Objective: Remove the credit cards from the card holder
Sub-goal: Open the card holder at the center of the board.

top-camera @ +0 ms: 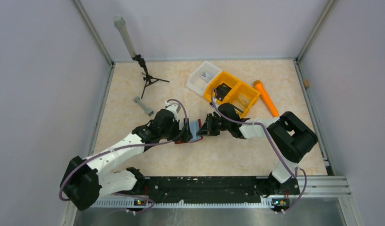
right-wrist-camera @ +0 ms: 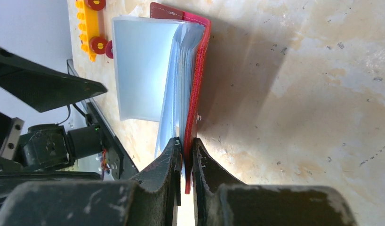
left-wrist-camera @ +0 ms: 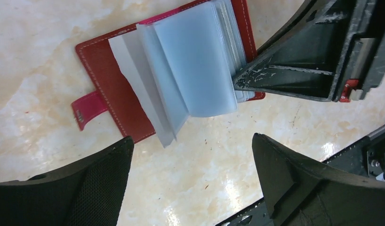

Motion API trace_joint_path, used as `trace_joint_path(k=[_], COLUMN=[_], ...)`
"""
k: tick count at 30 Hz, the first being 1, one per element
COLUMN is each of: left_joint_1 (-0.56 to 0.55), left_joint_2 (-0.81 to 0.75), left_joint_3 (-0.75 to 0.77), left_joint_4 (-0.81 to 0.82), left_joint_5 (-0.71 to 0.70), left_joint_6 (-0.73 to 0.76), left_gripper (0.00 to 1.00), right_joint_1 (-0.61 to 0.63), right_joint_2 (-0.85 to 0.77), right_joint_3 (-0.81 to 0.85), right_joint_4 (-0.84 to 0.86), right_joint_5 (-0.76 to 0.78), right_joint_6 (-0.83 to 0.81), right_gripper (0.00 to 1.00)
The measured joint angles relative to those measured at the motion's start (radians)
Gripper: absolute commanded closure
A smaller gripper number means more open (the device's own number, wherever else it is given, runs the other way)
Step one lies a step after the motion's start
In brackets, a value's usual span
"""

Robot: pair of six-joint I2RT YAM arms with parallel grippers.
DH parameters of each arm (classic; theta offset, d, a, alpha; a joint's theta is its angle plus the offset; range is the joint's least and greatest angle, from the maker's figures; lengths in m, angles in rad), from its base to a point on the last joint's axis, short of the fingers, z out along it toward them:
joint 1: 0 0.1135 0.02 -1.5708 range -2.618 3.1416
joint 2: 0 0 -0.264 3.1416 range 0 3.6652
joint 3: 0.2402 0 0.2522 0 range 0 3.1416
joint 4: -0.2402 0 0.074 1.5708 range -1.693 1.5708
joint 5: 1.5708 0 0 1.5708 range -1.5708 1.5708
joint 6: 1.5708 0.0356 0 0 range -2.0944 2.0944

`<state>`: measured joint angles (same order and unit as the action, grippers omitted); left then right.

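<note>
The card holder (top-camera: 196, 131) lies open mid-table, its dark red cover (left-wrist-camera: 116, 89) down and its strap tab (left-wrist-camera: 87, 109) to the left. Its pale grey-blue sleeves (left-wrist-camera: 195, 66) fan upward. No credit card shows apart from the sleeves, and I cannot tell what is inside them. My right gripper (top-camera: 207, 128) is shut on the red cover's edge (right-wrist-camera: 187, 155), holding that side upright; one of its fingers (left-wrist-camera: 294, 70) presses at the sleeves. My left gripper (left-wrist-camera: 193, 157) is open and empty, hovering above the holder's left part.
A yellow two-compartment tray (top-camera: 244, 96) with a small black block (top-camera: 222, 90) and a white square tray (top-camera: 200, 80) stand at the back right. An orange cylinder (top-camera: 266, 97) lies beside them. A small tripod (top-camera: 147, 77) and a grey bolt-like piece (top-camera: 143, 106) are at the back left.
</note>
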<state>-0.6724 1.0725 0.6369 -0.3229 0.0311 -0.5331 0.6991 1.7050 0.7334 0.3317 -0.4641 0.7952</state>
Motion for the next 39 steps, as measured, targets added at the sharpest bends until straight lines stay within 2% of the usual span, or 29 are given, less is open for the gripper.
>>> trace_joint_path(k=[6,24,26,28,31,33,35,39], left_joint_1=[-0.013,-0.022,-0.021,-0.016,-0.004,0.004,0.010,0.014], left_joint_2=[0.195,0.330,0.330,0.330,0.348,0.381,0.403,0.410], left_joint_3=[0.040,0.068,0.068,0.068,0.069,0.083,0.101,0.109], left_joint_4=[0.024,0.069,0.077,0.080,0.076,0.060,0.049,0.031], left_joint_5=[0.029,-0.047,-0.048,-0.052,-0.072,-0.090,-0.105,-0.121], left_joint_6=[0.011,0.029,0.027,0.024,0.015,0.017,0.018,0.017], left_gripper=[0.01,0.03,0.16,0.35,0.58,0.69,0.77,0.77], right_joint_1=[0.000,0.000,0.000,0.000,0.000,0.000,0.000,0.000], right_joint_2=[0.000,0.000,0.000,0.000,0.000,0.000,0.000,0.000], right_joint_3=[0.000,0.001,0.001,0.001,0.001,0.001,0.002,0.002], right_joint_4=[0.000,-0.003,-0.003,-0.003,-0.003,-0.003,-0.003,-0.003], right_joint_5=[-0.001,-0.005,-0.005,-0.005,-0.005,-0.005,-0.004,-0.004], right_joint_6=[0.005,0.013,0.013,0.013,0.013,0.013,0.013,0.013], right_gripper=[1.00,1.00,1.00,1.00,0.87,0.85,0.84,0.84])
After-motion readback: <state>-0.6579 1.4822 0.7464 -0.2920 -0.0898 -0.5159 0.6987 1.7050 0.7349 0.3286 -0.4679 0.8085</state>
